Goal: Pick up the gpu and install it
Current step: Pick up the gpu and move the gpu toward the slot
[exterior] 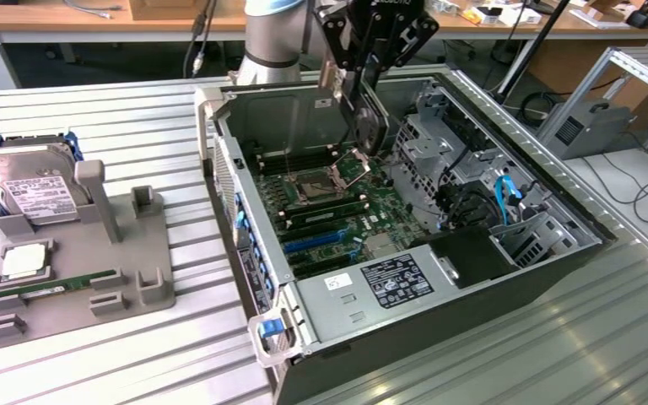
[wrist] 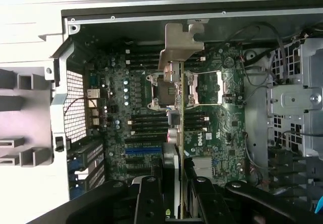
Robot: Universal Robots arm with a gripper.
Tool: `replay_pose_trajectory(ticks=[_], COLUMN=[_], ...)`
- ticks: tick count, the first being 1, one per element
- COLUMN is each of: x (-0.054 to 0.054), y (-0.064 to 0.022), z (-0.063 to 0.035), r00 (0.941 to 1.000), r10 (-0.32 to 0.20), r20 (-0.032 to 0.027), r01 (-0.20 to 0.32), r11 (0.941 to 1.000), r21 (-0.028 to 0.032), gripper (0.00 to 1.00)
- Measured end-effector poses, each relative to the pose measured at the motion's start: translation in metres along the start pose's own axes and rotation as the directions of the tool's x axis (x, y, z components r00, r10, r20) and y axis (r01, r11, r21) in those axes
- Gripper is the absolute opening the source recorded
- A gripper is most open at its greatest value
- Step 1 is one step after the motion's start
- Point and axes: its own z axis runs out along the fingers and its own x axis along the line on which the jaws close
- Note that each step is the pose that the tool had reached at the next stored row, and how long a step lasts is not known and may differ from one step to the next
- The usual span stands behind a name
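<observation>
gripper [wrist: 175, 188] clenched on the gpu [exterior: 366, 118], the fingers pinching the two faces of the card at its upper edge. the card hangs on edge inside the open computer case [exterior: 301, 316], above the motherboard [wrist: 222, 133] and apart from it, its silver bracket [wrist: 179, 50] at the end toward the case's far side wall.

handling, as a judgement: light, stiff, but fragile – a thin board with exposed parts and a contact edge that should not be scraped. best held by the bare board edges and the bracket, and kept square so it does not twist in the grip.

below the card lie the cpu socket [wrist: 207, 88] with its raised lever, the dark memory slots [wrist: 146, 60] and a blue expansion slot [wrist: 143, 152]. beside these, the drive cage [exterior: 437, 143] and blue cables [exterior: 504, 198] crowd one side – the nearest things to snag.

well apart on the slatted counter [exterior: 132, 363], at the exterior view's left, a grey holder [exterior: 132, 287] carries a hard drive [exterior: 31, 190] and a memory stick [exterior: 60, 289].
</observation>
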Motion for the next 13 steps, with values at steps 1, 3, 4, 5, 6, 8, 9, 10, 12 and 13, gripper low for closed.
replay_pose_trajectory(ticks=[1, 3, 4, 5, 6, 8, 9, 10, 12, 13], x=[-0.002, -0.004, -0.005, -0.007, -0.008, -0.011, -0.012, -0.013, -0.014, -0.015], y=[-0.0001, -0.0002, -0.0003, -0.0003, -0.0003, -0.0004, -0.0004, -0.0004, -0.0004, -0.0004], z=[0.0012, 0.0035, 0.0042, 0.0048, 0.0056, 0.0072, 0.0078, 0.0082, 0.0088, 0.0095], r00=[1.0, 1.0, 1.0, 1.0, 1.0, 1.0, 1.0, 1.0, 1.0, 1.0], r10=[0.0, 0.0, 0.0, 0.0, 0.0, 0.0, 0.0, 0.0, 0.0, 0.0], r20=[-0.0001, -0.0001, 0.0, 0.0, 0.0, 0.0, 0.0, -0.0001, 0.0, 0.0], r01=[0.0, 0.0, 0.0, 0.0, 0.0, 0.0, 0.0, 0.0, 0.0, 0.0], r11=[1.0, 1.0, 1.0, 1.0, 1.0, 1.0, 1.0, 1.0, 1.0, 1.0], r21=[0.0, 0.0, 0.0, 0.0, -0.0001, -0.0001, 0.0, -0.0001, -0.0001, -0.0001], gripper=[0.27, 0.27, 0.27, 0.27, 0.27, 0.27, 0.27, 0.27, 0.27, 0.27])
